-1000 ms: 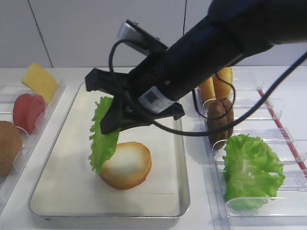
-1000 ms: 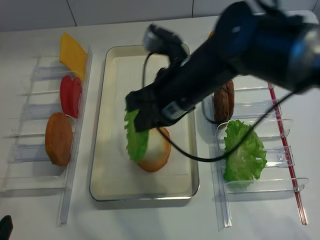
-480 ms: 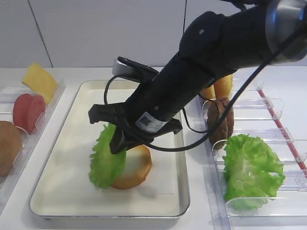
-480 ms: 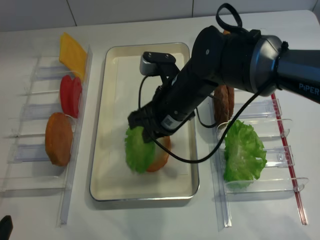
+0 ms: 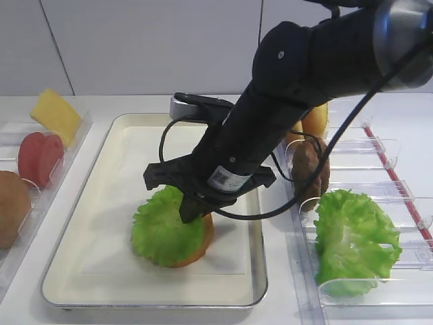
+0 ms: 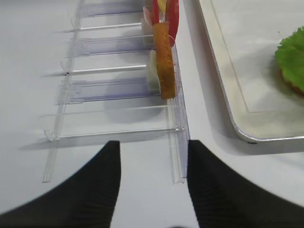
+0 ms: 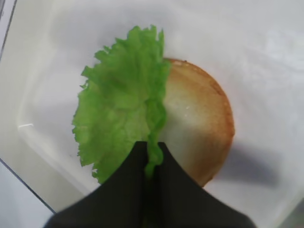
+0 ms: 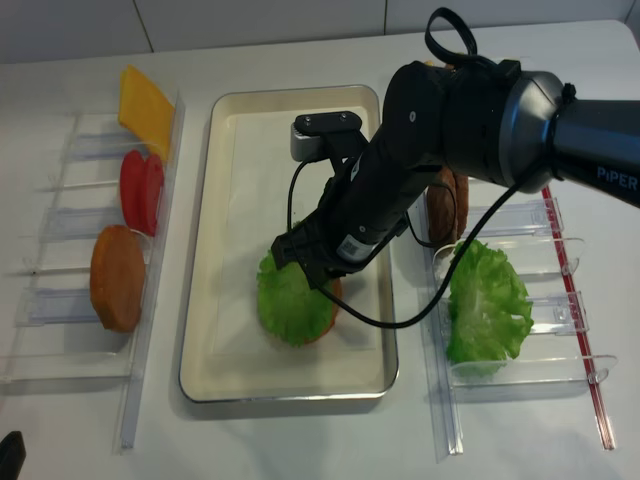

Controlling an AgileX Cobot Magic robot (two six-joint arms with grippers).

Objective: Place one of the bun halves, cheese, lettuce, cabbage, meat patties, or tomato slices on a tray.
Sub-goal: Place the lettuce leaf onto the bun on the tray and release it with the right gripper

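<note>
A frilly green lettuce (image 5: 162,227) (image 8: 290,300) (image 7: 118,114) lies over a golden bun half (image 5: 205,237) (image 7: 199,123) on the paper-lined metal tray (image 5: 95,183) (image 8: 235,150). My right gripper (image 5: 193,210) (image 7: 152,156) (image 8: 315,275) is low over the bun, shut on the leaf's right edge, which is pinched into a fold between the black fingers. The leaf hides most of the bun from the high views. My left gripper (image 6: 153,156) is open with nothing in it, above the table by the near end of the left clear holder (image 6: 118,88).
The left holder carries cheese (image 5: 54,115), tomato slices (image 5: 39,157) and another bun half (image 5: 10,206) (image 6: 164,61). The right holders hold meat patties (image 5: 312,169), golden buns (image 5: 314,118) and the cabbage, a bigger bunch of green leaves (image 5: 355,240) (image 8: 488,305).
My right gripper has come down and a little right with the lettuce. The leaf hung upright beside the bun before; now it lies spread over the bun.
</note>
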